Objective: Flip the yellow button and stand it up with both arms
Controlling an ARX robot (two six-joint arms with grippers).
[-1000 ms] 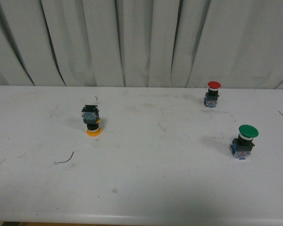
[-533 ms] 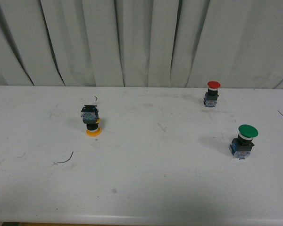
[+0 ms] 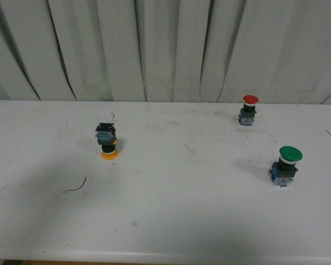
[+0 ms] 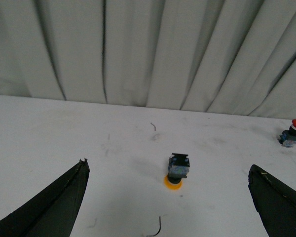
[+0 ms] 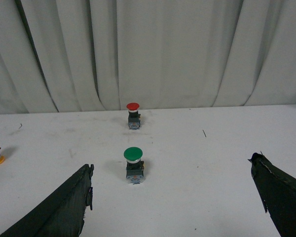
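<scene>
Standing cap-down: the yellow button rests on its yellow cap, blue-and-black base up, on the table, well left of the green button and a bit farther back. The red button sits behind the green button, slightly left. Left gripper is spread wide and empty, with the yellow button ahead between its fingers, untouched. Right gripper is also wide and empty, facing the green button. Flip not started, I'd say. Risks: uneven finger contact topples or skids it; a loose handover drops it; the right arm clips the green button.
</scene>
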